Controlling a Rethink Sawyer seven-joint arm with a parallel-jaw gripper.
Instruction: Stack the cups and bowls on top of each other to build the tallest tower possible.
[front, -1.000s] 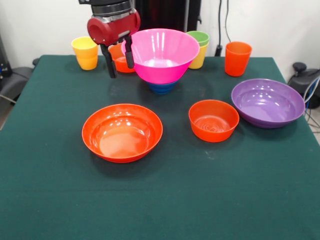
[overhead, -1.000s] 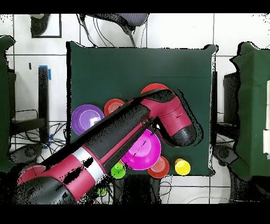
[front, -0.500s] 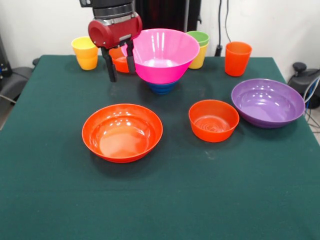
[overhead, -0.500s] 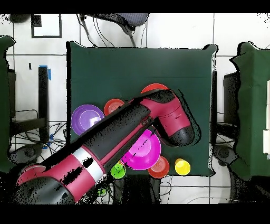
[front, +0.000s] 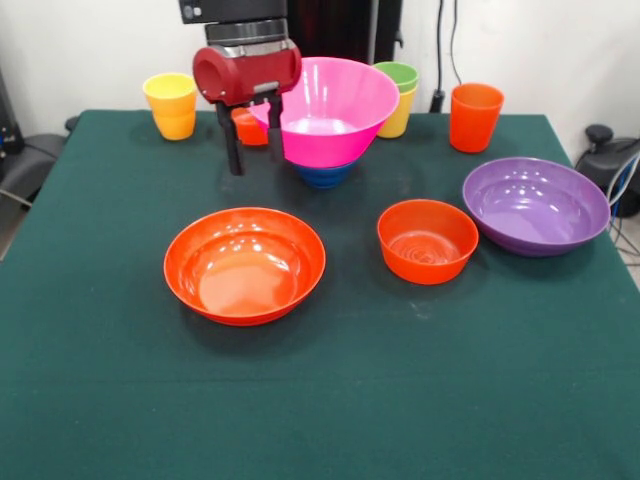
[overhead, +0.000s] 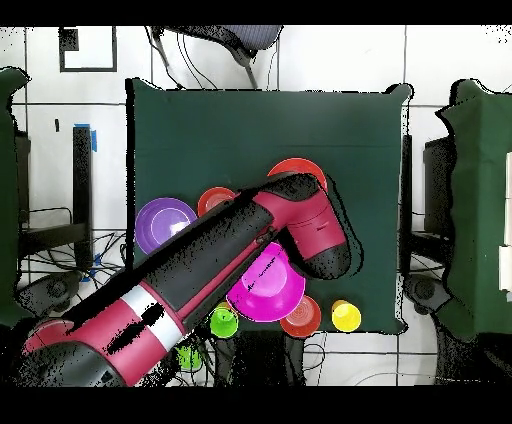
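Observation:
My gripper (front: 256, 148) hangs open at the rim of the big pink bowl (front: 330, 105). One finger (front: 233, 150) stands clear over the cloth, while the other finger touches or overlaps that rim. The pink bowl rests in a small blue bowl (front: 324, 176). Between the fingers, further back, a small orange bowl (front: 246, 127) shows. On the table lie a wide orange bowl (front: 245, 265), another small orange bowl (front: 427, 241) and a wide purple bowl (front: 536, 205). At the back stand a yellow cup (front: 172, 105), a green cup nested in a yellow one (front: 397, 92), and an orange cup (front: 475, 116).
In the overhead view the red and black arm (overhead: 220, 260) crosses the purple bowl (overhead: 158, 222) side and covers part of the pink bowl (overhead: 272, 292) and the wide orange bowl (overhead: 300, 167). The green cloth (front: 330, 400) runs on in front of the bowls.
The gripper has shifted sideways toward the pink bowl, still at the pink rim. It stays open. No bowl or cup has moved.

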